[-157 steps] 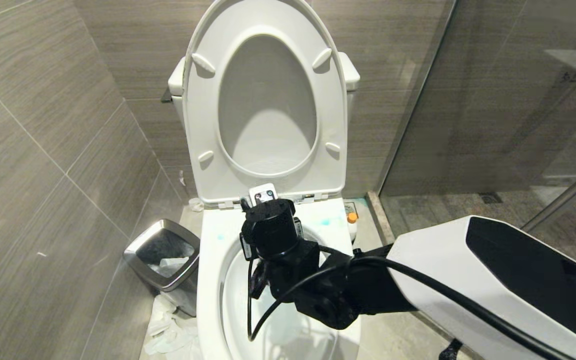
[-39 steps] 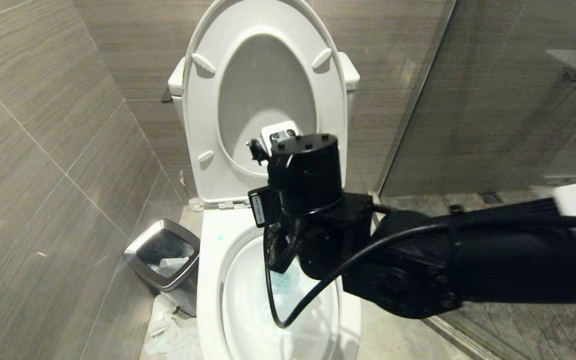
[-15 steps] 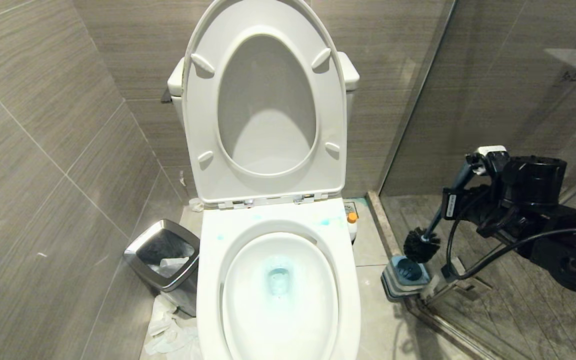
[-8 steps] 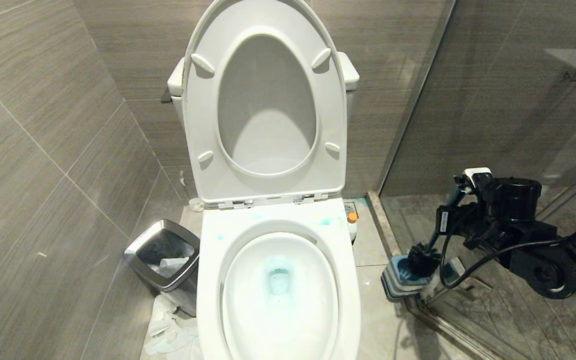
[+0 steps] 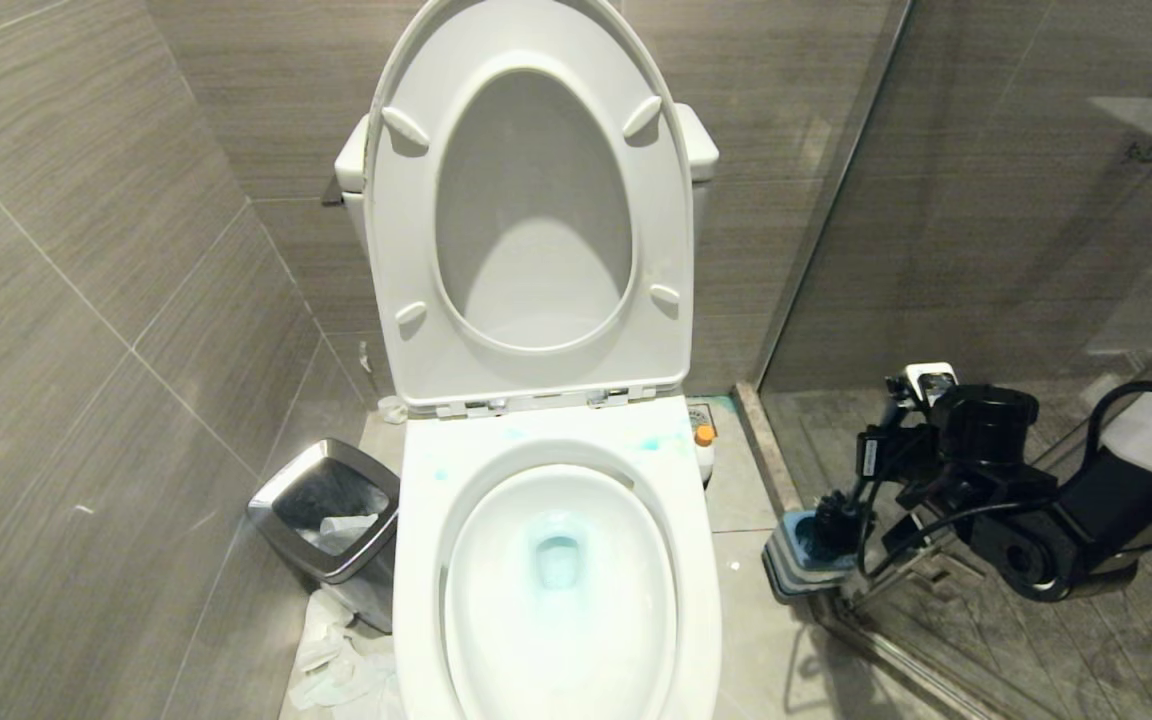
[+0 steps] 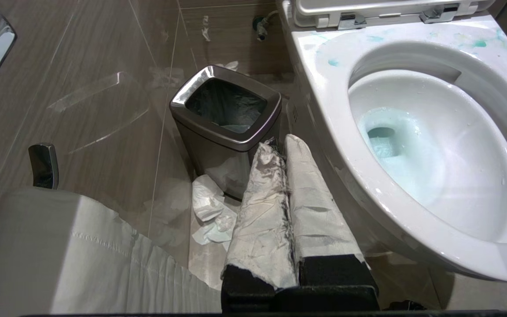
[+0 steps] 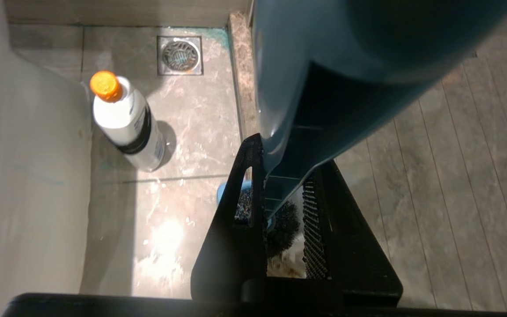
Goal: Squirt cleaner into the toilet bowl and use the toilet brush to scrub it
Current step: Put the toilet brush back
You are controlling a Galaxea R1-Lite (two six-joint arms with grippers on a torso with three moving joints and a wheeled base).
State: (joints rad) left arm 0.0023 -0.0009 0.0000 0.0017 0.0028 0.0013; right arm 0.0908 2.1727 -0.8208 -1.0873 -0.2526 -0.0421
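1. On the far left, on my head camera, I see the small brushed-steel bin (image 5: 324,510) standing on the floor beside the toilet, crumpled white tissue (image 5: 336,655) lying at its foot.
2. My left gripper (image 6: 286,154) shows only on its wrist camera: its two fingers, wrapped in white cloth, are pressed together with nothing between them, and it hangs between the bin and the bowl's outer wall.
3. In the middle stands the large glossy white ceramic toilet bowl (image 5: 416,560), its white seat and lid tipped up against the boxy tank.
4. The thin turquoise-blue cleaner (image 5: 556,560) tints the water at the drain, with pale smears on the flat rim near the hinges.
5. Just right of the bowl's back corner, a white bottle with an orange cap (image 5: 703,452) stands upright on the floor.
6. Further right, by the glass shower partition (image 5: 1016,200), the squarish grey-and-blue striped holder (image 5: 786,565) sits on the floor, and the dark head of the toilet brush (image 5: 829,520) is just above its opening.
7. My right gripper (image 7: 282,207) is clamped narrowly on the brush's slim slate-blue curved handle, directly above the holder.
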